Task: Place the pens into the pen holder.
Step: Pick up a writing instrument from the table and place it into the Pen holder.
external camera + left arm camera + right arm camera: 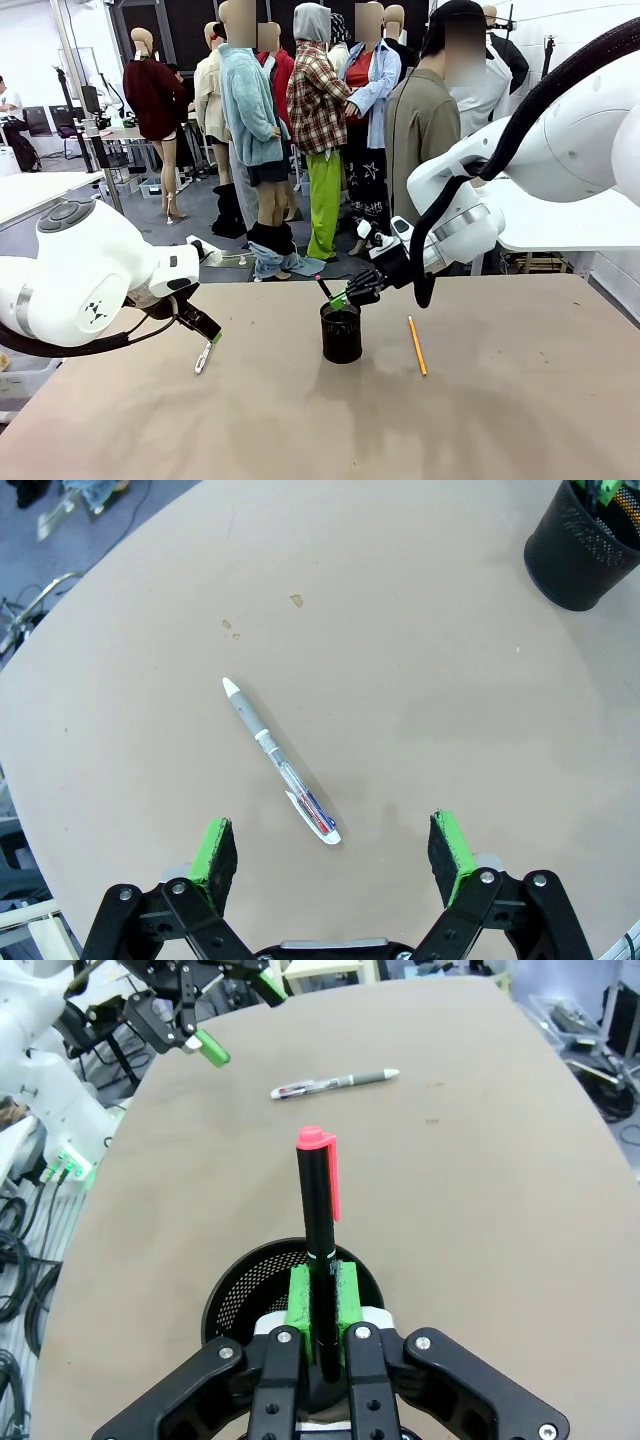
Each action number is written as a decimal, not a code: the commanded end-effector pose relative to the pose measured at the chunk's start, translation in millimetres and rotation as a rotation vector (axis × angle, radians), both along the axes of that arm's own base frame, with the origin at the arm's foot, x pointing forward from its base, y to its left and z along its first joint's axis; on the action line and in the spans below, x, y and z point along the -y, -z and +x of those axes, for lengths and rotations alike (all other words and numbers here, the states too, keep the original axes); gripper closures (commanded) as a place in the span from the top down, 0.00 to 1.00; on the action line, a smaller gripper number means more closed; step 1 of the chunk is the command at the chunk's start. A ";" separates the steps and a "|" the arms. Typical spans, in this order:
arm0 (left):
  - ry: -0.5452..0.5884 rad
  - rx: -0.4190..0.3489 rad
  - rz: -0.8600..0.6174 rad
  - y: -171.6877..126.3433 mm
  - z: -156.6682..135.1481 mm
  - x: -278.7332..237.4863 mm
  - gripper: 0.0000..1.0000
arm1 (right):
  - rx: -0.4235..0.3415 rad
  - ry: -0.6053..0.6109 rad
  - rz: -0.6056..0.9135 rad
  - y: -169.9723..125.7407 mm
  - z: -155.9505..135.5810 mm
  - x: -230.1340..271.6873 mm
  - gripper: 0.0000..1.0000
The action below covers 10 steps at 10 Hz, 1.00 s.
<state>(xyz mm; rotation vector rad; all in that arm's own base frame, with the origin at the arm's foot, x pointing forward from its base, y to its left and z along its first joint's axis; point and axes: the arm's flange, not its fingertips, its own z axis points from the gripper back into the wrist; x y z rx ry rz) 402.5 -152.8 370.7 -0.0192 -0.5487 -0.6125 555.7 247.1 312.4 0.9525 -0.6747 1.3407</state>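
The pen holder (pixel 340 335) is a black mesh cup at the table's middle. My right gripper (pixel 345 297) hangs just over its rim, shut on a black pen with a red cap (pixel 318 1210), which stands upright between the green pads (pixel 298 1302) with the cup's mouth (pixel 235 1295) right below. On the left a white and grey pen (pixel 280 765) lies flat on the table. My left gripper (pixel 335 855) hovers open above it, a pad on either side, not touching. A yellow pencil (pixel 417 345) lies to the right of the cup.
The brown table (pixel 480 420) has bare room in front and at the right. A person in an olive shirt (pixel 420 125) stands at the far edge behind the right arm. The left arm's body (pixel 80 275) bulks over the left edge.
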 end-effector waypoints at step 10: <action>-0.003 0.000 -0.003 -0.6 0.2 -1.8 1.00 | 0.029 0.461 -0.331 -101.0 -58.4 138.5 0.76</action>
